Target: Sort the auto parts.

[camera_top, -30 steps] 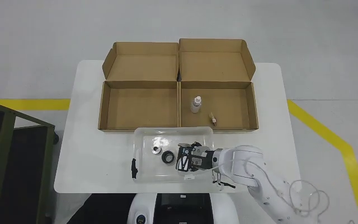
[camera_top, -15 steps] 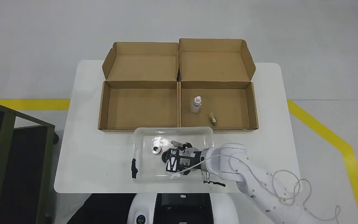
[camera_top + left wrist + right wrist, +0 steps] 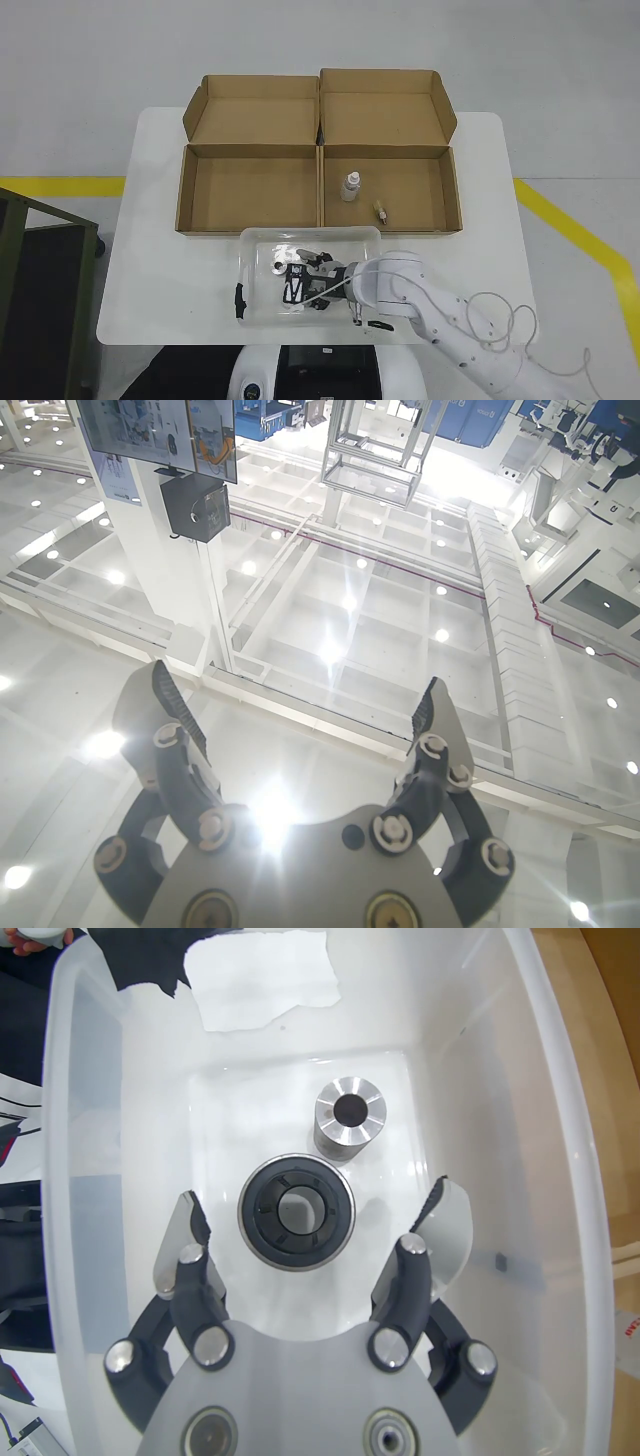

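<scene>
A clear plastic bin (image 3: 250, 262) stands near the table's front edge. Inside it lie a black rubber-lined bearing ring (image 3: 296, 1212) and a small silver metal bushing (image 3: 350, 1125) just beyond it. My right gripper (image 3: 320, 1205) hangs open inside the bin, its fingers on either side of the bearing ring without touching it. In the top view the right gripper (image 3: 297, 280) covers the ring, and the bushing (image 3: 276, 268) shows beside it. My left gripper (image 3: 300, 695) is open with nothing in it and points up at a ceiling.
Two open cardboard boxes sit behind the bin: the left box (image 3: 247, 190) holds nothing, the right box (image 3: 440, 190) holds a small white bottle (image 3: 350, 185) and a small brass part (image 3: 380, 211). A black clip (image 3: 239, 299) hangs on the bin's left end.
My right gripper has moved left along the bin, from its middle to over the bearing ring. The parts and boxes have stayed put.
</scene>
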You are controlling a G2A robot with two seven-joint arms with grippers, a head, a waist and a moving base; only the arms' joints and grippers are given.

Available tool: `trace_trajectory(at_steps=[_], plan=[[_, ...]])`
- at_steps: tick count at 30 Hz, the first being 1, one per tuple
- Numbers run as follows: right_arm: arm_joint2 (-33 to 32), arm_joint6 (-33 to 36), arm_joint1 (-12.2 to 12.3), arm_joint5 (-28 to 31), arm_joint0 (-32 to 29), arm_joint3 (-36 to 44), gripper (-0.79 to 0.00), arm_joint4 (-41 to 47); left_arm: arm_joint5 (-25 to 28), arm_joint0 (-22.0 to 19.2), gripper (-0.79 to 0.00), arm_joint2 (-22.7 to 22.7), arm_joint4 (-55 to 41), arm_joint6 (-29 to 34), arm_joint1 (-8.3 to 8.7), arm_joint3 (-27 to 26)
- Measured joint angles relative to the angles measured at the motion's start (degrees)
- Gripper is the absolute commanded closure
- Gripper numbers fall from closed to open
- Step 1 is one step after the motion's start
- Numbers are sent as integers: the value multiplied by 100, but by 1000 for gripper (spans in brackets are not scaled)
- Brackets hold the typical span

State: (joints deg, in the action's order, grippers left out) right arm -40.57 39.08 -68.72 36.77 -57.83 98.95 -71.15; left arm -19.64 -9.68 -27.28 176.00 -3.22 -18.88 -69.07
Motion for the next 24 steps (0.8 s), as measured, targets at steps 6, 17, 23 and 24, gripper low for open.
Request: trace_trajectory(at_steps=[6, 17, 23, 24], plan=[[73, -35, -51, 28, 103, -134, -296, 63, 0, 0, -785, 0, 0, 0, 0, 0], [-69, -252, -2, 310, 11, 81, 0, -13, 0, 0, -785, 0, 0, 0, 0, 0], [-355, -334, 84, 461, -142, 316, 0, 121, 0, 0, -785, 0, 0, 0, 0, 0], [-414, -355, 101, 487, -172, 351, 0, 153, 0, 0, -785, 0, 0, 0, 0, 0]])
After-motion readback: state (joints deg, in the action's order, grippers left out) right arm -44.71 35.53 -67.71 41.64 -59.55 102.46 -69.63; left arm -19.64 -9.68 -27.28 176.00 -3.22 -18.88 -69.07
